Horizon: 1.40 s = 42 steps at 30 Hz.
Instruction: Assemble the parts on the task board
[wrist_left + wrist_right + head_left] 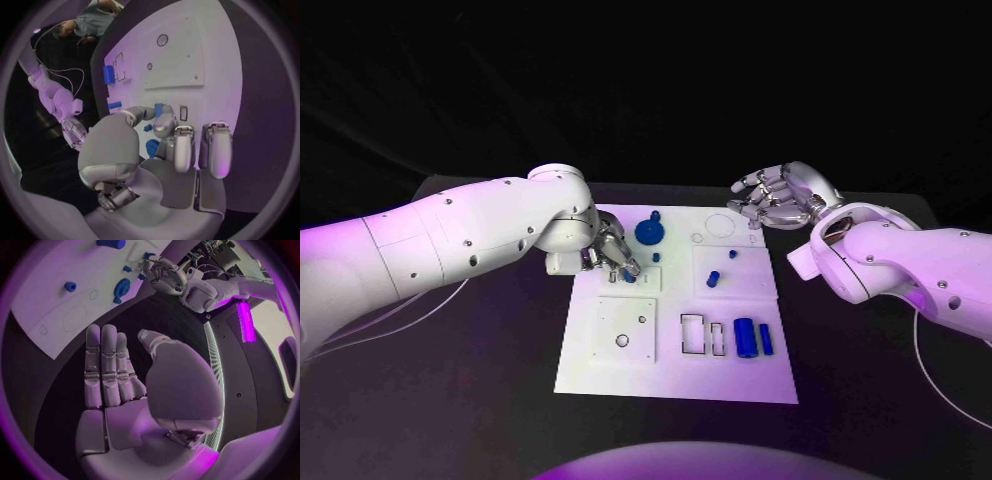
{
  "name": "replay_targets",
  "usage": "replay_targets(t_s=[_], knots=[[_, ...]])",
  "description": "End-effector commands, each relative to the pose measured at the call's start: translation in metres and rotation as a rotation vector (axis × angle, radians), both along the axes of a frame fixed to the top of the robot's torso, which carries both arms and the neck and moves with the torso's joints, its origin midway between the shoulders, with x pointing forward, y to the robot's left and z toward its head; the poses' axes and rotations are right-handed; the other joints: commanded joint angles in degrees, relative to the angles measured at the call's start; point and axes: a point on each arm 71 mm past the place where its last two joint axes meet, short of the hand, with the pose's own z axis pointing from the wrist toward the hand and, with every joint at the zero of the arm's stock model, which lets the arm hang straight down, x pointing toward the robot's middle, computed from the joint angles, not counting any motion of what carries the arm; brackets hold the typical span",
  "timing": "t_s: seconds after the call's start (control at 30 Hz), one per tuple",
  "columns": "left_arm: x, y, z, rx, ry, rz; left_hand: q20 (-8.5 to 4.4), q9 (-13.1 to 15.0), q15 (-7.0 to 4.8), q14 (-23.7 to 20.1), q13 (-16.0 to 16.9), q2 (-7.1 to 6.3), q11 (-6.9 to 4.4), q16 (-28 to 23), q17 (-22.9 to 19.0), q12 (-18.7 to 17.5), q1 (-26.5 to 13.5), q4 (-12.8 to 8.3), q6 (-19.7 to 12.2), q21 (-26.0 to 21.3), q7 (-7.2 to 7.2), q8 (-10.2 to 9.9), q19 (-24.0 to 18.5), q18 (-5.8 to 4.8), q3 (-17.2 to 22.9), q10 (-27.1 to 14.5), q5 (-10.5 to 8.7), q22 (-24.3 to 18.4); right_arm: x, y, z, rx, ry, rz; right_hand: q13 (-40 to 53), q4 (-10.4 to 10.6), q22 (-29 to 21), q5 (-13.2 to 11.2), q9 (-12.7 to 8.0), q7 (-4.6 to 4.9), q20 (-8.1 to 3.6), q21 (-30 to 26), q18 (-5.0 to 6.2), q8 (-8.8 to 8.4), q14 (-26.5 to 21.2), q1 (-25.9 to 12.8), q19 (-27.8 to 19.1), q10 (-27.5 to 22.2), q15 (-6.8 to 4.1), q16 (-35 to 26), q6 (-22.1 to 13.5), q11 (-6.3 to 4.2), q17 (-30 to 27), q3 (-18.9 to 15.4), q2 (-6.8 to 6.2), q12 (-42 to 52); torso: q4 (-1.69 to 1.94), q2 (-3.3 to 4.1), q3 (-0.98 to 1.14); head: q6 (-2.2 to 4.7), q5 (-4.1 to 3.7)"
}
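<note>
One small blue part (630, 277) pinched in left hand (613, 255) over task board (675, 375); right hand (776, 198) spread, empty.

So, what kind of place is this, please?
Probably a robotics test lab: a white task board with cut-out slots and small blue parts lies on a black table, between the silver left hand and right hand.
</note>
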Motion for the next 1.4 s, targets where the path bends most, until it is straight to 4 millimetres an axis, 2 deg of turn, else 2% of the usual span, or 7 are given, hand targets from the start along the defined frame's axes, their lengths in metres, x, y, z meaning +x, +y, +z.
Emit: replay_targets(t_s=[0.03,0.43,0.93,1.2,1.4], knots=[[-0.005,-0.003,-0.004,0.013,0.044,-0.043,-0.31,0.08,-0.44,6.07,-0.01,0.21,0.04,0.21,15.10,0.31,0.39,-13.44,0.93,0.00,-0.51,0.28,3.78,-0.79,13.16,0.51,0.29,12.48,-0.001,0.002,0.000,-0.008,-0.003,0.020,-0.05,-0.09,-0.05,0.33,0.09,0.00,-0.13,-0.20,0.21,0.36,0.32,-0.64,0.36,-0.13,0.20,-0.37,0.28,-0.18,0.06,0.31,-0.14,-0.31,-0.01,-0.05,0.00,-0.08,-0.01],[-0.003,-0.005,-0.002,0.014,0.029,-0.037,-0.32,0.16,-0.45,6.07,0.09,0.16,0.03,0.21,15.10,0.39,0.41,-13.54,1.05,0.06,-0.52,0.25,3.84,-0.81,13.13,0.58,0.61,12.55,-0.001,0.002,0.000,-0.008,-0.004,0.021,-0.20,-0.16,-0.16,0.32,0.09,0.02,-0.11,-0.31,0.21,0.36,0.31,-0.66,0.37,-0.12,0.23,-0.56,0.26,-0.15,0.14,0.33,-0.19,-0.41,0.05,-0.02,-0.03,0.00,-0.16],[0.001,-0.011,-0.003,0.031,0.008,-0.035,-0.33,0.27,-0.45,6.07,0.08,0.29,0.04,0.21,15.10,0.38,0.33,-13.48,1.10,0.05,-0.50,0.17,3.83,-0.81,13.00,0.66,0.57,12.55,-0.002,0.003,0.001,-0.012,-0.009,0.026,-0.24,-0.17,-0.18,0.32,0.09,0.03,-0.10,-0.33,0.21,0.36,0.31,-0.66,0.37,-0.12,0.23,-0.60,0.25,-0.15,0.16,0.33,-0.20,-0.44,0.05,-0.08,0.03,-0.19,-0.22],[0.003,-0.013,-0.003,0.036,0.000,-0.030,-0.34,0.51,-0.46,6.07,-0.09,0.77,0.05,0.21,15.10,0.18,0.12,-13.24,0.89,0.04,-0.48,-0.13,3.82,-0.81,12.80,0.68,-0.36,12.56,-0.002,0.003,0.001,-0.012,-0.010,0.026,-0.32,-0.23,-0.24,0.33,0.09,0.03,-0.09,-0.39,0.21,0.37,0.29,-0.64,0.36,-0.14,0.25,-0.71,0.24,-0.14,0.20,0.35,-0.24,-0.51,-0.02,-0.10,0.03,-0.08,-0.22],[0.004,-0.013,-0.004,0.040,0.001,-0.031,-0.30,0.87,-0.42,6.07,-0.24,1.35,0.11,0.21,15.10,-0.04,-0.44,-13.01,0.55,-0.03,-0.43,-0.77,3.76,-0.79,12.58,0.66,-2.52,12.53,-0.002,0.003,0.001,-0.013,-0.009,0.026,-0.39,-0.29,-0.29,0.33,0.09,0.04,-0.08,-0.43,0.21,0.36,0.28,-0.61,0.35,-0.15,0.25,-0.78,0.23,-0.14,0.23,0.37,-0.27,-0.55,0.02,-0.09,0.06,-0.04,-0.31]])
